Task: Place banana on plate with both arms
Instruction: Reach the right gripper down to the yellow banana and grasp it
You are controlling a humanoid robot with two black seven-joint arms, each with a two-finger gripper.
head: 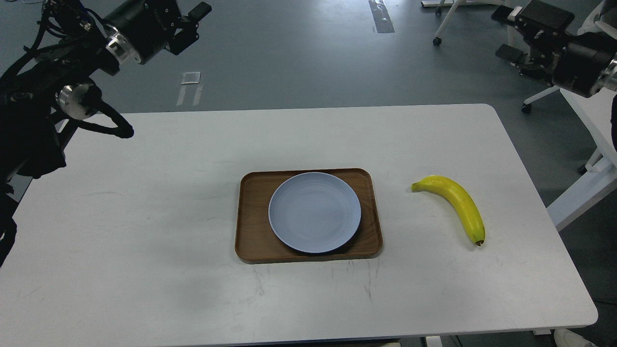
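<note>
The yellow banana (455, 202) lies on the white table (144, 217), right of the tray, with its greenish stem toward the plate and its dark tip toward the front. The pale blue-grey plate (314, 212) sits empty on a brown wooden tray (251, 221) at the table's middle. My left gripper (192, 26) is raised at the upper left, beyond the table's far edge, with its fingers apart and empty. My right gripper (506, 33) is raised at the upper right, far above and behind the banana, with its fingers apart and empty.
White chair and desk legs (573, 188) stand off the table's right side. A wheeled chair base (448, 21) stands on the grey floor at the back. My left arm's elbow and cables (82, 103) hang over the table's far left corner.
</note>
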